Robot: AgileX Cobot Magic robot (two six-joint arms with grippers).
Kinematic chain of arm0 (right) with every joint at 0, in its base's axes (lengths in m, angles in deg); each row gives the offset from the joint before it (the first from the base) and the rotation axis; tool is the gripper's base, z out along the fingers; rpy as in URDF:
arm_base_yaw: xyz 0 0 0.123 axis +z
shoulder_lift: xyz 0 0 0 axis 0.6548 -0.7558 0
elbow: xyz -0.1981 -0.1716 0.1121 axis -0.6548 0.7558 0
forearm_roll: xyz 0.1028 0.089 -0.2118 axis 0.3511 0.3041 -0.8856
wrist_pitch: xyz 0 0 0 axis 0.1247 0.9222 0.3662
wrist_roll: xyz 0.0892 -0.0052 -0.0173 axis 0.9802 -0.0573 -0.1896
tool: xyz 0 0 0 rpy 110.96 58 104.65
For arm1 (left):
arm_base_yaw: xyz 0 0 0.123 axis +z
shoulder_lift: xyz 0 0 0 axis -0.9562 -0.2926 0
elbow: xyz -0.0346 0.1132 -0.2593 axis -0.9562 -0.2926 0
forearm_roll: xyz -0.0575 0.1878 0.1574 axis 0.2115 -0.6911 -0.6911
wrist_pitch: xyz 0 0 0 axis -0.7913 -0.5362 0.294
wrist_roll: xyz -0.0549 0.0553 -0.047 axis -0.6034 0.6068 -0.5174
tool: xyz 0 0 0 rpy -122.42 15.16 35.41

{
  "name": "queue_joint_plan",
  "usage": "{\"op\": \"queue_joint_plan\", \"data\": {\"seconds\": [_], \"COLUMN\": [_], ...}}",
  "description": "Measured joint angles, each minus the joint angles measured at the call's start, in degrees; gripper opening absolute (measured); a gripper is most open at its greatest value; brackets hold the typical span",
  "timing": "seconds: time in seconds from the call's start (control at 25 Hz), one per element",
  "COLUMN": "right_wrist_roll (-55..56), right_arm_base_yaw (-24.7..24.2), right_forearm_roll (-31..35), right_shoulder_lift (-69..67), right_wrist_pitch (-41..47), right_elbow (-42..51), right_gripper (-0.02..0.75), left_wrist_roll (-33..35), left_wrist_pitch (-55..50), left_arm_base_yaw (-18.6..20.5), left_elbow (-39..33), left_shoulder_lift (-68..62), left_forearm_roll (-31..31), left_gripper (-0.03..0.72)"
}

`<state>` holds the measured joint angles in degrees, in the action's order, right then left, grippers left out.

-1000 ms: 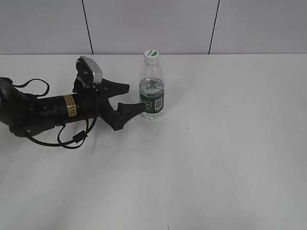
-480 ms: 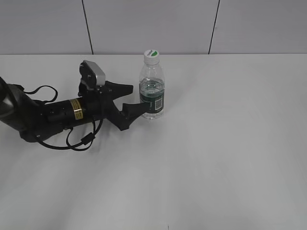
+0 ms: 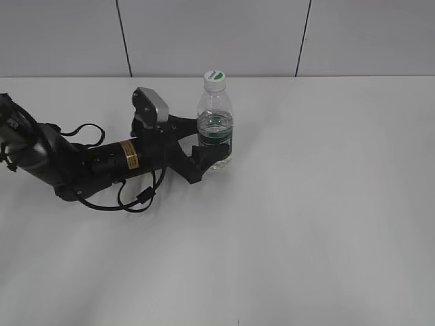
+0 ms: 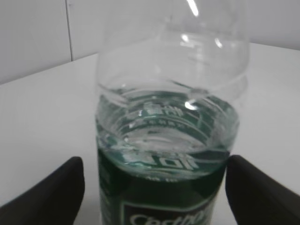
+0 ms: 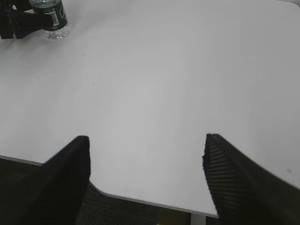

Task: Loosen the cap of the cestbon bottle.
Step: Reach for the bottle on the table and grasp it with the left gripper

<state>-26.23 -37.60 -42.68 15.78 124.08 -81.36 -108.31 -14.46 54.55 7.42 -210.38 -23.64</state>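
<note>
My left gripper [image 3: 206,144], fingers spread, brackets the clear ribbed green-labelled plastic cestbon bottle [image 3: 215,132] upper-centre of frame, to steady it. Its white screw cap [image 3: 215,79] sits untouched; my right gripper [image 5: 147,166] waits spread wide, well apart.

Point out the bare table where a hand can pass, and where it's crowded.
Bare: the whole table right of the cestbon bottle, and the front strip below the left arm. Crowded: left of the bottle, where the left gripper has its open jaws on either side of it.
</note>
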Motion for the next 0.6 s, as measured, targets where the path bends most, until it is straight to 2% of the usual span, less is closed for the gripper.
{"op": "queue_joint_plan", "data": {"seconds": [0.6], "right_wrist_roll": [0.0], "right_arm_base_yaw": [0.0], "right_forearm_roll": [0.0], "right_shoulder_lift": [0.0], "right_wrist_pitch": [0.0], "right_elbow": [0.0], "right_gripper": [0.572], "left_wrist_roll": [-0.47], "left_wrist_pitch": [-0.45], "left_arm_base_yaw": [-1.14], "left_elbow": [2.64], "left_shoulder_lift": [-1.54], "left_forearm_roll": [2.29], "left_gripper": [0.561]}}
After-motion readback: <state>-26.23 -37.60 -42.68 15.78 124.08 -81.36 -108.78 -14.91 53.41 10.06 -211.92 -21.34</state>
